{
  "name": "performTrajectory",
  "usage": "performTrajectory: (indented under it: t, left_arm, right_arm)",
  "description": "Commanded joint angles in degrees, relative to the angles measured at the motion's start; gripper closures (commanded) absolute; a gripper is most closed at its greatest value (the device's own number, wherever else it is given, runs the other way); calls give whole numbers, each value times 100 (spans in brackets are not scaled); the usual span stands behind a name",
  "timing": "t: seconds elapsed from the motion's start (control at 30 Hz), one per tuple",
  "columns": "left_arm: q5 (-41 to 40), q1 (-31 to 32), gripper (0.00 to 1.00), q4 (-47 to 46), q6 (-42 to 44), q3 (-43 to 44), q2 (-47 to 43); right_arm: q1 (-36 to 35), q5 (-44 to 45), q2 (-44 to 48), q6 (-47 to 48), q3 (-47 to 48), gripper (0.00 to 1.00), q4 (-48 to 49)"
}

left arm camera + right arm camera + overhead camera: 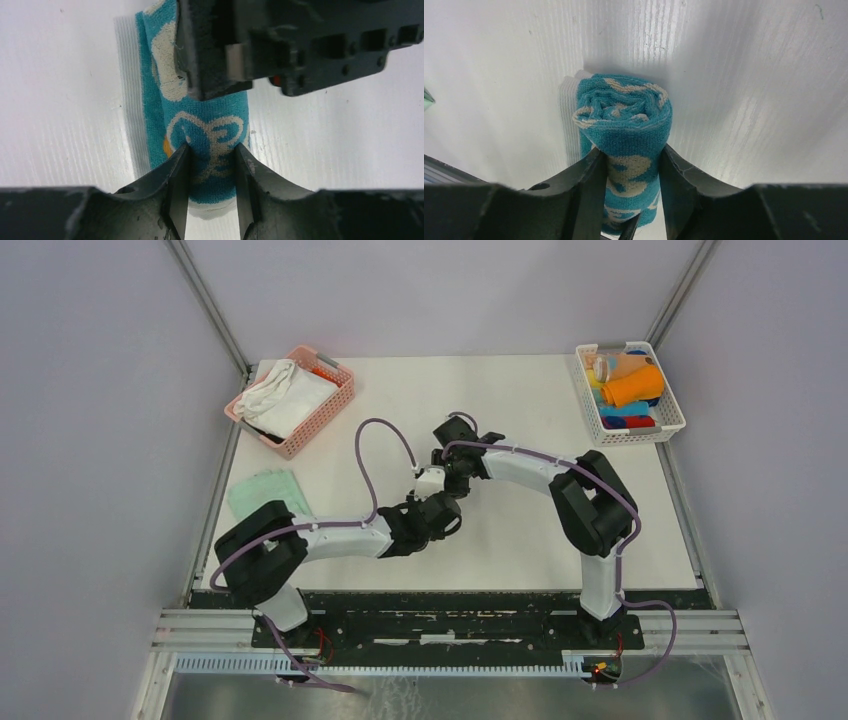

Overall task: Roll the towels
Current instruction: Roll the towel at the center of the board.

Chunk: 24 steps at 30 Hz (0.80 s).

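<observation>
One of the towels, teal with a white print (pixel 210 120), lies rolled into a tight cylinder on the white table. My left gripper (pixel 212 150) is shut on one end of the roll, both fingers pressed against its sides. My right gripper (pixel 631 152) is shut on the other end, whose spiral (pixel 624 112) faces that wrist camera. From above, the two grippers (pixel 440 502) (pixel 447 475) meet at mid-table and hide the roll. A mint green towel (pixel 265 491) lies flat at the left edge.
A pink mesh basket (pixel 325 412) with a bigger white cloth stands at the back left. At the back right, a white basket (pixel 668 410) holds several rolled towels, one of them orange (pixel 632 386). The right gripper's body (pixel 300 45) fills the top of the left wrist view.
</observation>
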<state>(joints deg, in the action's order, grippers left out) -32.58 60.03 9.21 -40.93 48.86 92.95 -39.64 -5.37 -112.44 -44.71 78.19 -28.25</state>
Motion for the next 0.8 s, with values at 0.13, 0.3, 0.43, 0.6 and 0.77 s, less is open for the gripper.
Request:
performTrajectory:
  t: [0.13, 0.3, 0.43, 0.6, 0.77]
  left_arm:
    - [2336, -1357, 66, -1991, -542, -1697, -1003]
    - [3719, -2230, 66, -3237, -1181, -2566, -1320]
    - [4492, -2716, 66, -4137, -1732, -2997, -1071]
    - [5190, -3113, 66, -5299, -2398, -3346, -442]
    - [5444, -3314, 65, -5795, -2787, -3558, 8]
  right_arm:
    - [263, -882, 722, 138, -614, 40, 1007]
    - [523, -1785, 917, -248, -1225, 30, 2238]
    - [531, -2194, 754, -503, -1487, 28, 2899]
    - [533, -2576, 388, -901, -1836, 28, 3847]
    - [451, -2887, -153, -1143, -1838, 28, 4329]
